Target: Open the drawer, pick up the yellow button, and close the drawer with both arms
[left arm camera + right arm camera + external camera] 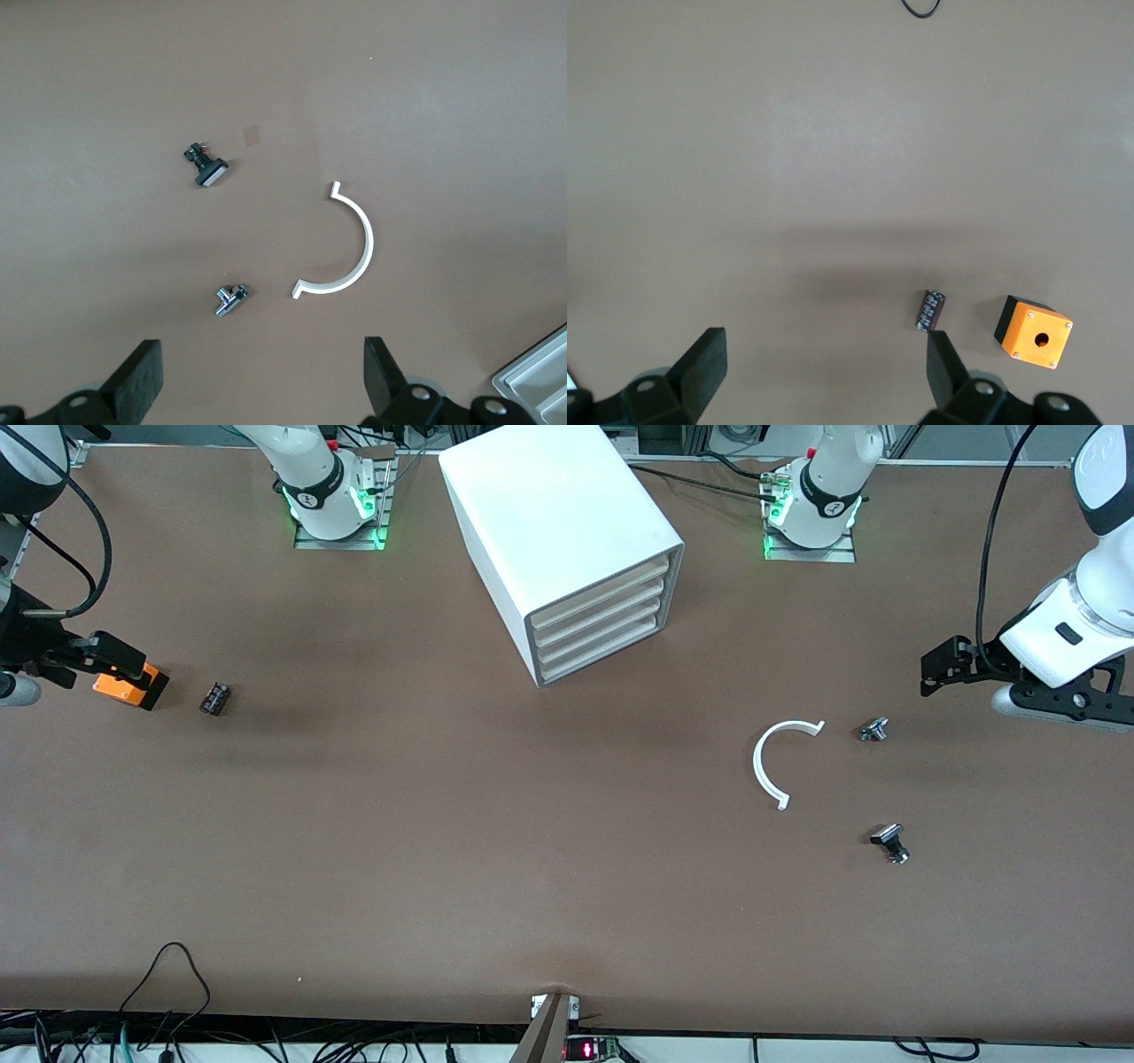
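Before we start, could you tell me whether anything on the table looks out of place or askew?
The cabinet sits skewed to the table's edges, all four drawers shut. Loose parts lie scattered: a white half-ring with two small metal parts toward the left arm's end, an orange cube toward the right's.

Cabinet [563, 540] stands between the two arm bases, its front turned toward the front camera and the left arm's end; all four drawers shut, top drawer [601, 591] flush with the rest. Left gripper [941, 667] hangs over bare table at the left arm's end, fingers spread, holding nothing. Right gripper [111, 657] is at the right arm's end over an orange cube [129, 686], fingers apart, empty. Small dark cylinder [215, 698] lies just beside the cube. White half-ring [772, 757] lies near a small metal part [873, 730]; a black-capped part [890, 841] sits nearer the camera.
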`<control>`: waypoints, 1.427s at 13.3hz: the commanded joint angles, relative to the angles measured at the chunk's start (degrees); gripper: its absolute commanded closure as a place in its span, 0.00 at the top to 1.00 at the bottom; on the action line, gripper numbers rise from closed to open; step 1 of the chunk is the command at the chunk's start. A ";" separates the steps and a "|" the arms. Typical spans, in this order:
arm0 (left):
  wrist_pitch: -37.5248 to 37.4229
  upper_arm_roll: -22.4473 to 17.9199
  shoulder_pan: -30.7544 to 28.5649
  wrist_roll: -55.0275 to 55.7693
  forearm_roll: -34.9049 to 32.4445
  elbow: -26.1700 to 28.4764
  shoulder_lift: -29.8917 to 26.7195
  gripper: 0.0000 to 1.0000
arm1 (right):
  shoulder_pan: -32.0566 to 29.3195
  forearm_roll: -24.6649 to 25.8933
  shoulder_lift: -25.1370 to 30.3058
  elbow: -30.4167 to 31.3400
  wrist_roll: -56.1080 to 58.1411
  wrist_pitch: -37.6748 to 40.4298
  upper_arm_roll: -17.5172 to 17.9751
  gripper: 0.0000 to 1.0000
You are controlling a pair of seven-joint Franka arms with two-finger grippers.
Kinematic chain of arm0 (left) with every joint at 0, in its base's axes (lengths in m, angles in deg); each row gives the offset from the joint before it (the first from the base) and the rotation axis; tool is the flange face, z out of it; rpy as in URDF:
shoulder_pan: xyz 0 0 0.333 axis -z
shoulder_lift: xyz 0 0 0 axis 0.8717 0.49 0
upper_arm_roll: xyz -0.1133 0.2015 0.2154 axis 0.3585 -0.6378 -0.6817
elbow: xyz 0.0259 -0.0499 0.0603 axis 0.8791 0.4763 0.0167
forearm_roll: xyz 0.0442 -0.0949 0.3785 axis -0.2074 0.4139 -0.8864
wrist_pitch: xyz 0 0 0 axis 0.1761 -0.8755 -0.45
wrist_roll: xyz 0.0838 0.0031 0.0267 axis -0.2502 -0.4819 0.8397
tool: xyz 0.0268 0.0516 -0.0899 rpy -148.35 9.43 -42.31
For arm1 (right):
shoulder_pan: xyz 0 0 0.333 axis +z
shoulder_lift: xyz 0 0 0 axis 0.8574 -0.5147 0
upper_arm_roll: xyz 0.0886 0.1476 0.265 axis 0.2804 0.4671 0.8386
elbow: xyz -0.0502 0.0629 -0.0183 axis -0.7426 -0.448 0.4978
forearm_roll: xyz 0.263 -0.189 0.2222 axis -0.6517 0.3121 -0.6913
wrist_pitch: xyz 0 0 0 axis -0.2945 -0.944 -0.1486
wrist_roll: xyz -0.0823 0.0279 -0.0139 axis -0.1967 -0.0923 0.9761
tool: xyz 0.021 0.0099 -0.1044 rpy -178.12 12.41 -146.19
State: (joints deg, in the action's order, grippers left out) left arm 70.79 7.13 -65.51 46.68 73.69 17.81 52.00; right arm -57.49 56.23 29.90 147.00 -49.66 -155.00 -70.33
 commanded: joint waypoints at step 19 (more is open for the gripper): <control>-2.67 0.18 1.95 -0.80 1.27 -3.36 0.91 1.00 | -0.12 0.42 1.44 0.99 -0.73 0.29 0.33 1.00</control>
State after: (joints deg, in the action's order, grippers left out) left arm 70.27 7.58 -63.92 46.68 73.70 16.49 52.05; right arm -57.49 56.23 29.92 147.00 -49.66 -155.00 -70.33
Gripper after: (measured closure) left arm 0.000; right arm 0.000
